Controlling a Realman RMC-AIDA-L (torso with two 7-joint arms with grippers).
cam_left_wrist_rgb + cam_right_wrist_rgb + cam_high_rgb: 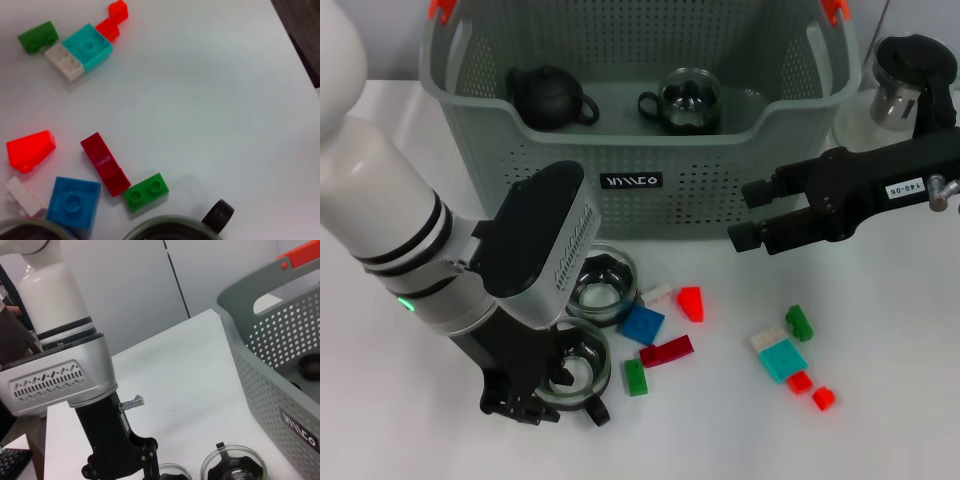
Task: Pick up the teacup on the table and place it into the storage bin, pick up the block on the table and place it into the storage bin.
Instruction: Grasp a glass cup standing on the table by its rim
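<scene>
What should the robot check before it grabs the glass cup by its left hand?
1. Left gripper down at the near clear glass teacup: ok.
2. Jaws closed on that cup: not ok.
3. Second glass teacup close beside it, may get bumped: not ok.
4. Grey-green perforated storage bin has room beside black teapot: ok.
5. Right gripper clear of the cup, in front of the bin: ok.

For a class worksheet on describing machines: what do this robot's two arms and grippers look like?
The left arm is glossy white with black ring bands, a green status light and a silver-grey wrist housing with a zigzag vent pattern. The left gripper is black. The right arm is black with a small white label and a metal knob, and the right gripper has two black, square-tipped fingers.
</scene>
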